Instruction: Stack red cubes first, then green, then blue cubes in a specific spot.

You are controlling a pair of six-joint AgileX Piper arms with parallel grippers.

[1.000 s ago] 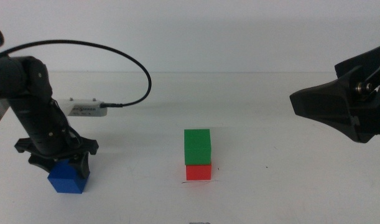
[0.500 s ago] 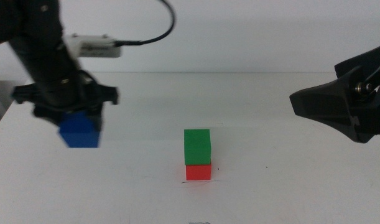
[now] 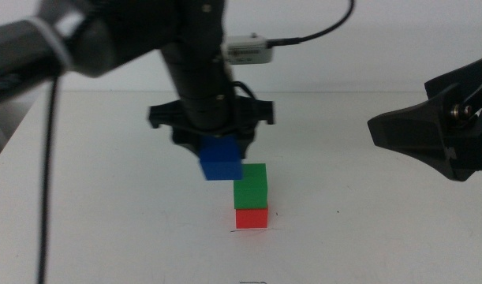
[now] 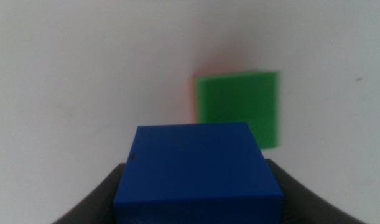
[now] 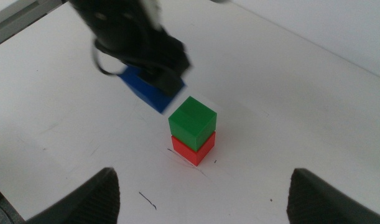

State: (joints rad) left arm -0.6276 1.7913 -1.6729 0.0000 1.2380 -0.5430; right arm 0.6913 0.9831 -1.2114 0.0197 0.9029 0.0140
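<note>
The red cube sits on the white table with the green cube stacked on it. A thin dark line mark, the specific spot, shows at the red cube's front base. My left gripper is shut on the blue cube, held in the air just left of and slightly above the green cube's top. In the left wrist view the blue cube fills the space between the jaws, with the green cube below and off to one side. My right gripper waits open at the right.
The right arm's dark gripper body hangs over the table's right side. A white box with a black cable rides on the left arm. A short pen mark lies on the table near the stack.
The left gripper has lifted the blue cube off the table at the far left and carried it up and right, to beside the green cube's top. The right arm has not moved.
</note>
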